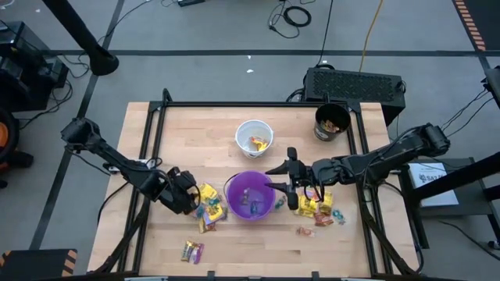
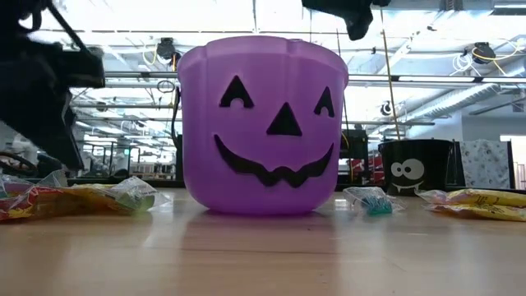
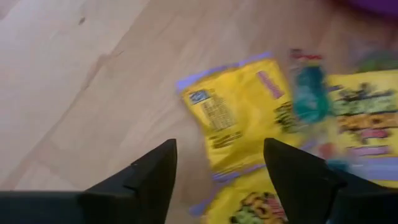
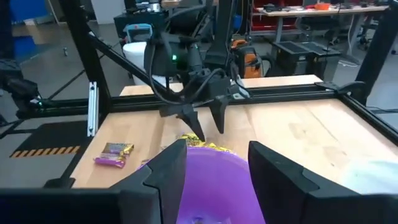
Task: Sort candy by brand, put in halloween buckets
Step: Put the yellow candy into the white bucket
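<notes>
Left gripper [image 3: 217, 165]: open, empty, above yellow candy [image 3: 239, 112] to pick | Right gripper [image 4: 211, 163]: open, empty, over purple bucket [image 1: 250, 197] near table [image 1: 195, 129] middle, apparently for a drop.

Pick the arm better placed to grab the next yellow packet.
Left. The left gripper hangs open right over a yellow packet, while the right gripper is empty above the purple bucket.

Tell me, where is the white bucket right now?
In the high view, the white bucket stands mid-table toward the far edge, just behind the purple bucket and left of the black bucket.
</notes>
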